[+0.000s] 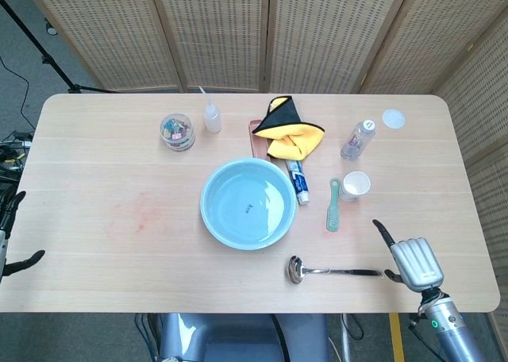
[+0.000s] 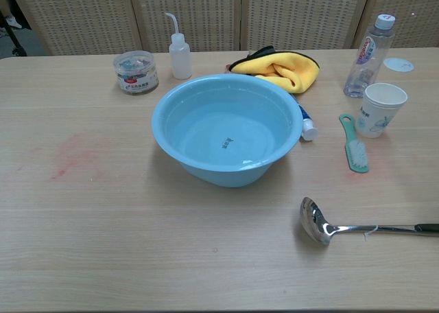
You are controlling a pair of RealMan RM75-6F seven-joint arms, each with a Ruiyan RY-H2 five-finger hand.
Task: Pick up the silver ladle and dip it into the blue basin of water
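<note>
The right hand (image 1: 413,263) was over the table (image 1: 95,179) near its front edge, just past the dark end of the ladle's handle. One finger pointed up and away and another stuck out low toward the handle tip. The rest of the fingers were hidden under the back of the hand, so I cannot tell if it was spread or curled. It held nothing.

The silver ladle (image 1: 329,271) lay flat on the table at 9 o'clock from that hand, with its bowl pointing away from the hand. The blue basin (image 1: 247,203) sat at 10 o'clock from the ladle's bowl, near it but not touching, and had water in it.

A green brush (image 1: 334,206) lay at 12 o'clock from the ladle, with a paper cup (image 1: 355,185) just beside it.

The left hand (image 1: 9,239) was far off at the table's other edge, with dark fingers spread and holding nothing.
</note>
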